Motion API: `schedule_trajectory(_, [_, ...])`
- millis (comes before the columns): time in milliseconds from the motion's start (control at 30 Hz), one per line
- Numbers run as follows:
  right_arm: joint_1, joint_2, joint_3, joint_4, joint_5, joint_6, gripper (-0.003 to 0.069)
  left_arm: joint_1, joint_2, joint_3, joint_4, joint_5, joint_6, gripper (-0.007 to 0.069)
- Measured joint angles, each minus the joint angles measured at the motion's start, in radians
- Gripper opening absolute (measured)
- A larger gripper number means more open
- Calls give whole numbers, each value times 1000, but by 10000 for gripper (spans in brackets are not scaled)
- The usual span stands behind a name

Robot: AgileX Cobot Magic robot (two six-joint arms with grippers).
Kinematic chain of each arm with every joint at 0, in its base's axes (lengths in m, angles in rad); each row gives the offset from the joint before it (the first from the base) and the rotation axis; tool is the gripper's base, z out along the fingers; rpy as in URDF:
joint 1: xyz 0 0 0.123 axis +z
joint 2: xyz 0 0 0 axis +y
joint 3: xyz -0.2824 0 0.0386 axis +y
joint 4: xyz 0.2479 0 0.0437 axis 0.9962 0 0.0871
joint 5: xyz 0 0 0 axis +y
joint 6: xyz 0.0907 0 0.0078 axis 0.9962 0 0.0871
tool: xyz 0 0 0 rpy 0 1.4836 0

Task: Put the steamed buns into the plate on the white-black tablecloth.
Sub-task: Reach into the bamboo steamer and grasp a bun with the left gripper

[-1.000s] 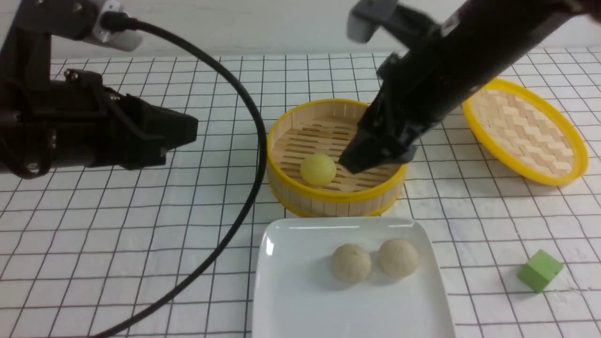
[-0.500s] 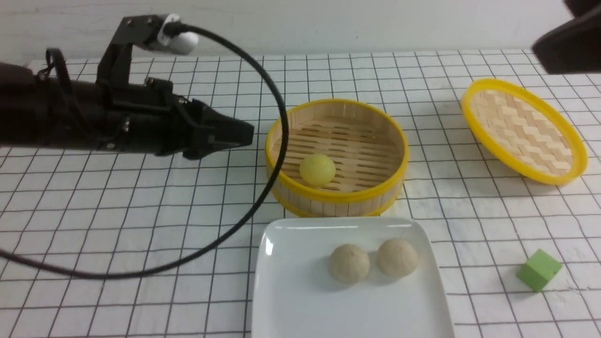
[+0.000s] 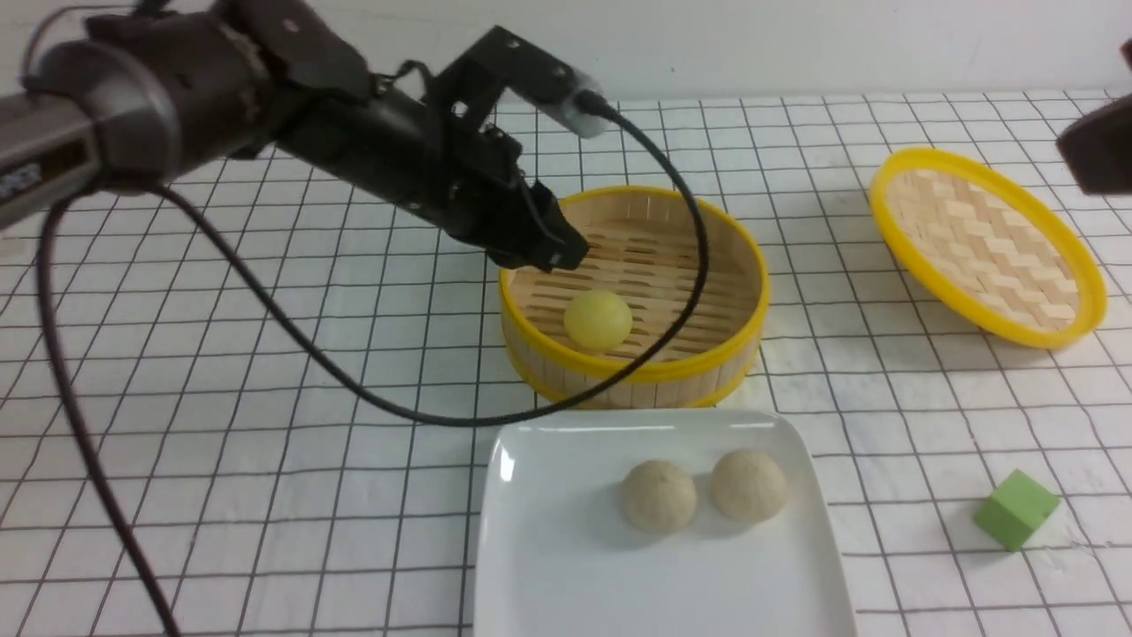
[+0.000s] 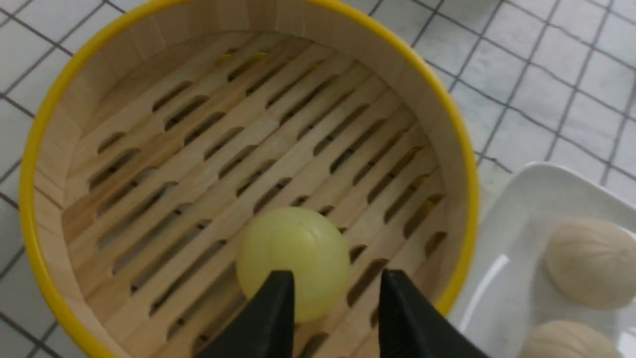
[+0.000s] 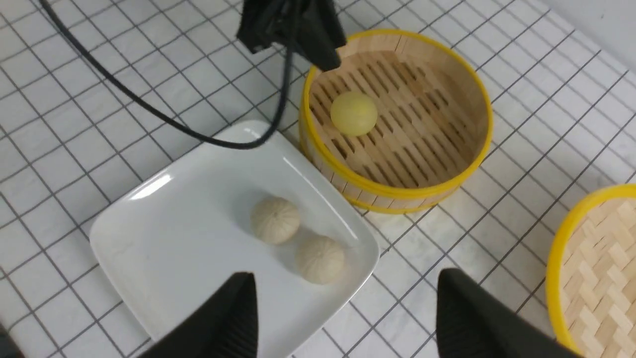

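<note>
A yellow steamed bun (image 3: 599, 320) lies in the bamboo steamer basket (image 3: 632, 372). My left gripper (image 3: 557, 252) hovers over the basket's far-left rim, slanting down toward that bun. In the left wrist view its jaws (image 4: 337, 281) stand open, with the yellow bun (image 4: 293, 258) below and partly behind one fingertip; nothing is gripped. Two pale beige buns (image 3: 658, 495) (image 3: 748, 484) sit side by side in the white plate (image 3: 548, 548) on the white-black tablecloth (image 3: 265, 425). My right gripper (image 5: 346, 276) is wide open and empty, high above the plate's edge (image 5: 174, 238).
The woven yellow-rimmed lid (image 3: 986, 243) leans at the back right. A green cube (image 3: 1017, 509) lies at the front right. The left arm's black cable (image 3: 354, 389) droops across the cloth and over the basket's front rim. The right arm (image 3: 1097, 155) shows at the right edge.
The left arm has swung in from the left, bringing its gripper over the basket. The right arm has pulled out of the basket, up and away to the right. The buns have not moved.
</note>
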Motion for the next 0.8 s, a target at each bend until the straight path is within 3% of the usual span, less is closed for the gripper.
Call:
schedule_trajectory(267, [0,3,84,-2,0,1,476,-50,172,-34,30,-216,1,271])
schedule_trajectory(500, [0,3,96,-4,0,1,476,-50,224,-43,30,-255,-12,264])
schedule_trajectory(600, [0,3,96,-4,0,0,476,-50,226,-50,31,-222,-37,174])
schedule_trajectory(667, [0,3,96,-4,0,-5,476,-50,222,-57,31,-192,-38,75])
schedule_trajectory(800, [0,3,96,-4,0,-11,476,-50,194,-61,19,-143,-34,9])
